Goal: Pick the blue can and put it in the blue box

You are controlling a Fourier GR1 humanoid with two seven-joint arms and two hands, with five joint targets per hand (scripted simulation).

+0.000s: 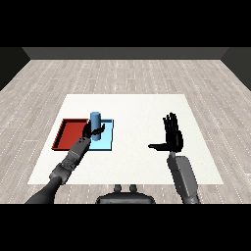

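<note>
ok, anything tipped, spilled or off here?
Nothing stands out. The blue can is upright over the blue tray, left robot hand curled round it. The red tray lies square beside it.

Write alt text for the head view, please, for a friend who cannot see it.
The robot's left hand curls round an upright blue can over the light blue tray, which lies beside a red tray on a white table. Its right hand is raised open, fingers straight, well apart from both trays.
</note>
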